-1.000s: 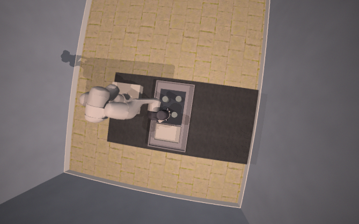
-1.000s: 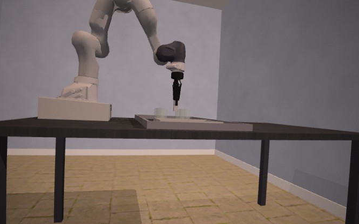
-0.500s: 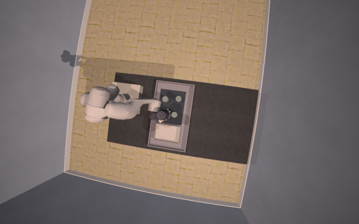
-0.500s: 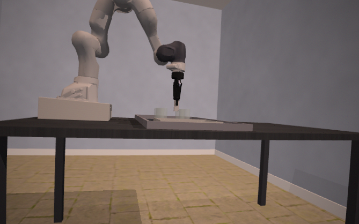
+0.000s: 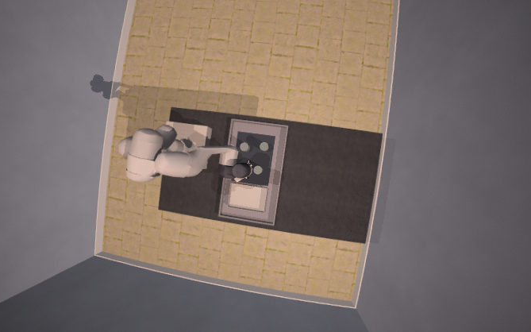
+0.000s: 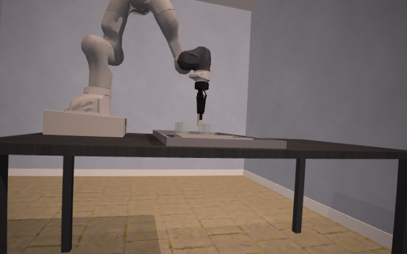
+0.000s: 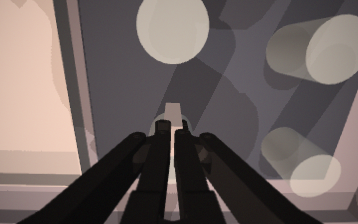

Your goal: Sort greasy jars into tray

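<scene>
Three glass jars show mouth down on the dark drying mat in the top view: two at the far side and one nearer the tray. My gripper hangs above the mat's corner nearest the arm and the tray, and is shut on nothing. In the wrist view the shut fingertips point down over a fourth jar, mostly hidden behind them. The other jars stand ahead, at the upper right and at the lower right. From the side the fingertips hang at about the height of the jar tops.
The beige tray lies beside the mat, inside the same grey frame, and shows at the left of the wrist view. The arm's base block stands on the dark table, left of the frame.
</scene>
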You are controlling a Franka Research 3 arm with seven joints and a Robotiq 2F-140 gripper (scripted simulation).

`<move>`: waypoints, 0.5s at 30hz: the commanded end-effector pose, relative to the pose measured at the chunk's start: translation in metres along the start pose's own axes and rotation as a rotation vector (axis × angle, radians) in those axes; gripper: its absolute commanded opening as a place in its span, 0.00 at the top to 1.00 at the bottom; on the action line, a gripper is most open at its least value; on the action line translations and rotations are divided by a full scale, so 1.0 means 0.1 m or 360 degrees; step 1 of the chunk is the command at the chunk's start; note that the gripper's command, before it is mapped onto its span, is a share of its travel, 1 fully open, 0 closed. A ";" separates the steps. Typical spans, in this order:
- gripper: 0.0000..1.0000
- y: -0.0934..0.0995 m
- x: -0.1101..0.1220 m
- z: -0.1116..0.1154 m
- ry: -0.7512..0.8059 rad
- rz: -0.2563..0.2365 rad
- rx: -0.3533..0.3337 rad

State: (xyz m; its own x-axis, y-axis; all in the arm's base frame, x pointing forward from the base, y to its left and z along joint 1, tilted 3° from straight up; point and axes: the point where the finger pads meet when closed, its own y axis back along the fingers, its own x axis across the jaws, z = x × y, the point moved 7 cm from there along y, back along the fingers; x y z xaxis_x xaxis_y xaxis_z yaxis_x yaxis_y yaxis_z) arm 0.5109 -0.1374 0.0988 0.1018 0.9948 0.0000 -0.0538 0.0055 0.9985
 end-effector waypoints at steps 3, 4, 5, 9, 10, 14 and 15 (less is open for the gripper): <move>1.00 -0.01 0.00 0.00 -0.0007 -0.0001 0.0008; 1.00 -0.01 0.00 0.00 -0.0007 -0.0001 0.0008; 1.00 -0.01 0.00 0.00 -0.0007 -0.0001 0.0008; 1.00 -0.01 0.00 0.00 -0.0007 -0.0001 0.0008; 1.00 -0.01 0.00 0.00 -0.0007 -0.0001 0.0008; 1.00 -0.01 0.00 0.01 -0.0007 -0.0001 0.0008; 1.00 -0.01 0.00 0.01 -0.0007 -0.0001 0.0008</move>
State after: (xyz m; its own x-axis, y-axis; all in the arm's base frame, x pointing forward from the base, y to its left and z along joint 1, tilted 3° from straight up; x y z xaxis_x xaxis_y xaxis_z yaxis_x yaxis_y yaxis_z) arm 0.5126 -0.1376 0.0989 0.1018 0.9948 0.0001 -0.0538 0.0054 0.9985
